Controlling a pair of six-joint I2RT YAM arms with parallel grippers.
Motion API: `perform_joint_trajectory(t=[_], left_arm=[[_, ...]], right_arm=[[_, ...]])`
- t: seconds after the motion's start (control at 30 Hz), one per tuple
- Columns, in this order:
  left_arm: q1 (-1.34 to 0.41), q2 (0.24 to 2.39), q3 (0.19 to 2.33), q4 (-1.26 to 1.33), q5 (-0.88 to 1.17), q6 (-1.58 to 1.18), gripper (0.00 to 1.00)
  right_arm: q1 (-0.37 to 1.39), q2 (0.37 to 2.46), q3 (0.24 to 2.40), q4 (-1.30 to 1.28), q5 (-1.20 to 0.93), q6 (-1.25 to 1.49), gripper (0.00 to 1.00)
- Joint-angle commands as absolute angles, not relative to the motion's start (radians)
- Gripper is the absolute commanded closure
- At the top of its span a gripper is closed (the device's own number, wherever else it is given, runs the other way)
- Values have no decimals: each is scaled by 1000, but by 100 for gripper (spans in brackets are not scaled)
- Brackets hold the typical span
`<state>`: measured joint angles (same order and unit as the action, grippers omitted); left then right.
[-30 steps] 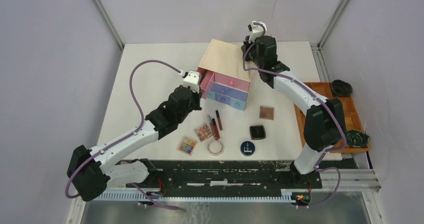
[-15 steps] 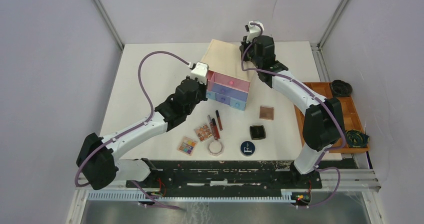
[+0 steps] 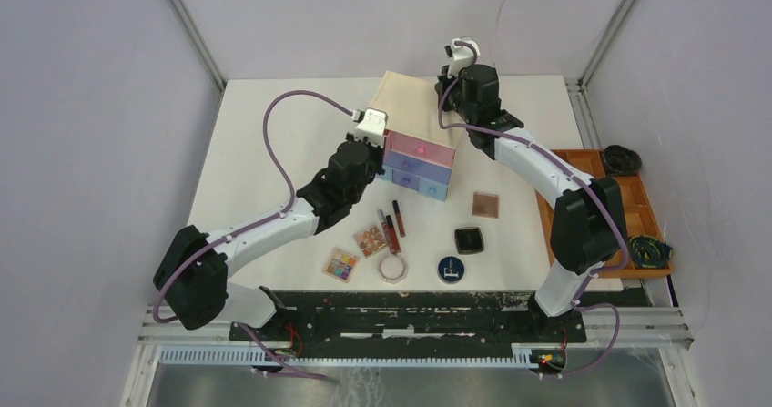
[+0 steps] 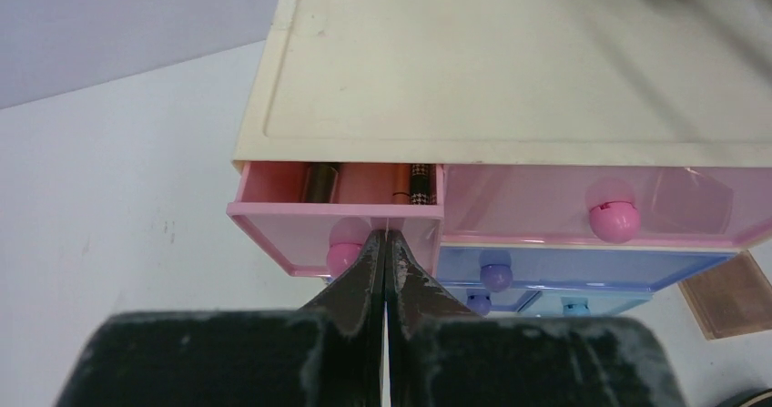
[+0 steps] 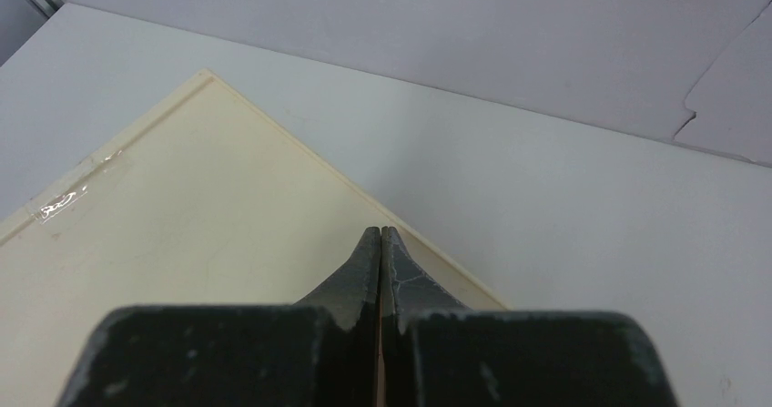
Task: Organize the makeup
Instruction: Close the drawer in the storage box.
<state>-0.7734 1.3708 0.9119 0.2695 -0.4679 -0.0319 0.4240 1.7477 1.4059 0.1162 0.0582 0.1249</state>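
Pressure squarely on the part-open pink drawer (image 4: pixel 282 236) suits the empty, pinched-shut left gripper (image 4: pixel 383 239); the closed right gripper (image 5: pixel 380 235) should brace the beige box (image 5: pixel 182 270) at its far edge.

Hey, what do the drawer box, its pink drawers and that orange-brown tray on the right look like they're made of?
Drawer box: probably moulded plastic, cream, smooth and matte, with a raised rim around the top.
Pink drawers: translucent glossy plastic, judging by the see-through fronts and their sheen.
Tray: perhaps wood or wood-coloured plastic; it is too small here to tell.
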Motion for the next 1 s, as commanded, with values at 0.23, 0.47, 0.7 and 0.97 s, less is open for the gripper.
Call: perform_joint_trajectory(t=[0.23, 0.47, 0.7, 0.97], left_arm=[[-759, 1460, 985, 443, -510, 45, 97], [-756, 1453, 1006, 398, -511, 41, 87], [-756, 1346, 988, 223, -446, -28, 69], [-762, 1205, 971, 32, -280, -180, 54]], right_arm=[[446, 1865, 1320, -283, 21, 124, 99], [446, 1871, 1334, -288, 16, 124, 99], [446, 1878, 1331, -285, 26, 123, 99], [446, 1874, 1330, -285, 35, 124, 99]])
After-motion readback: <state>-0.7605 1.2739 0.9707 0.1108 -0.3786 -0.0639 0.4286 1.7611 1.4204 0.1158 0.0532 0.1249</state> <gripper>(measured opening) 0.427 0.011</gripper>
